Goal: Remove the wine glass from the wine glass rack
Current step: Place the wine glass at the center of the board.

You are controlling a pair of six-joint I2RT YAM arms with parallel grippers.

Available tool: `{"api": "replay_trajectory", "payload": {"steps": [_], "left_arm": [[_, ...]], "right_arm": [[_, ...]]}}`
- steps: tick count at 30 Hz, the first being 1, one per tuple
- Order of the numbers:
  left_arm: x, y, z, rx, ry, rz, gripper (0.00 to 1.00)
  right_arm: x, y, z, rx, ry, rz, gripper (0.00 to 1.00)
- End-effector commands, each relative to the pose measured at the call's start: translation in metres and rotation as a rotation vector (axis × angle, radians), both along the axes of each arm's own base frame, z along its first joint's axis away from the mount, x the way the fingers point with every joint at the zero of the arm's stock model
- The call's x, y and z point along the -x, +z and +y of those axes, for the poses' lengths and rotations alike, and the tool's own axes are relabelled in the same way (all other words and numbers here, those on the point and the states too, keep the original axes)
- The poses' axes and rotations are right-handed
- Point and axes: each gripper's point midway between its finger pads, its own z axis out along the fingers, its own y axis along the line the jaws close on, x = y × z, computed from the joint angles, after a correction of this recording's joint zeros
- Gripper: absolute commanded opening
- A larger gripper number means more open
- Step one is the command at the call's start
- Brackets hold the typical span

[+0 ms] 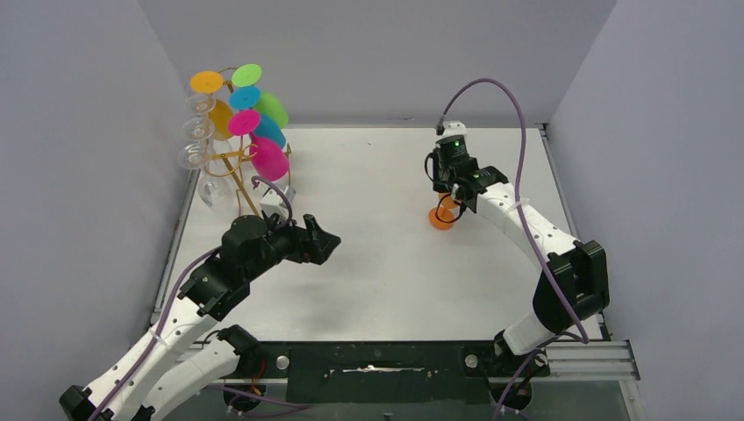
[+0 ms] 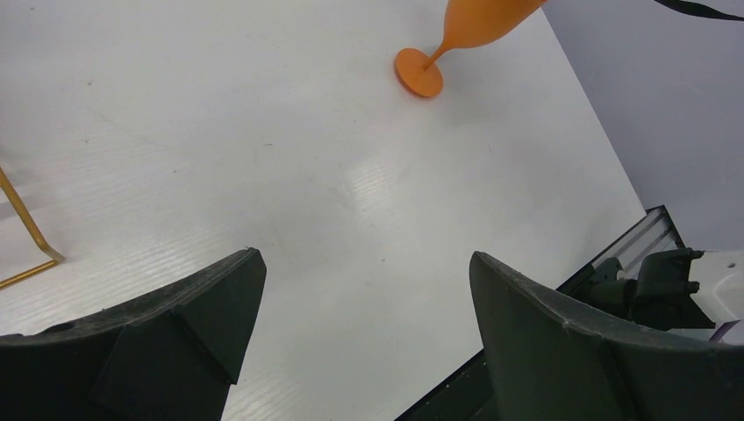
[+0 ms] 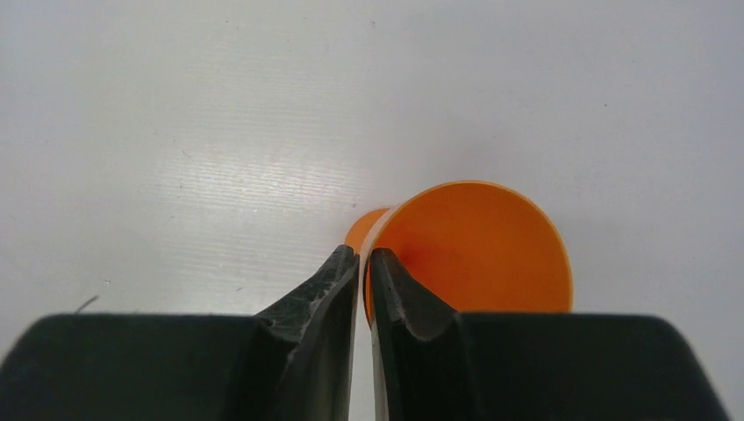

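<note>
An orange wine glass (image 1: 441,215) (image 2: 478,17) stands upright on the white table (image 1: 377,289), right of centre. My right gripper (image 1: 451,196) (image 3: 364,254) comes down on it from above. One finger is inside the bowl (image 3: 478,250), the other outside, and the jaws are nearly together on the thin rim, with only a sliver of light beside it. The gold wire wine glass rack (image 1: 235,167) (image 2: 31,232) stands at the far left corner. My left gripper (image 1: 329,241) (image 2: 364,259) hovers open and empty over the table, right of the rack.
Pink (image 1: 268,158), green (image 1: 272,110), blue and clear (image 1: 193,132) glasses hang upside down on the rack. Grey walls close in the left, back and right. A black rail (image 1: 377,360) runs along the near edge between the arm bases.
</note>
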Motion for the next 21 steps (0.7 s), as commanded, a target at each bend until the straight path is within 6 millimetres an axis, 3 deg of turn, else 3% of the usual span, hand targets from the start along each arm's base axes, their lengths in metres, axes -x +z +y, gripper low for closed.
{"api": "replay_trajectory", "payload": {"steps": [1,7,14,21], "left_arm": [[-0.004,0.027,0.000,0.045,0.017,-0.043,0.88],[-0.007,0.031,-0.001,0.030,0.014,-0.050,0.88],[-0.022,0.047,-0.007,-0.034,0.003,-0.069,0.88],[-0.057,0.090,-0.015,-0.038,-0.001,-0.061,0.89]], "right_arm": [[-0.012,0.026,0.013,-0.062,0.021,-0.066,0.15],[-0.009,0.037,0.011,-0.055,0.031,-0.071,0.31],[0.001,0.075,0.013,-0.120,0.046,-0.142,0.51],[0.034,0.099,0.023,-0.369,0.035,-0.227,0.64]]}}
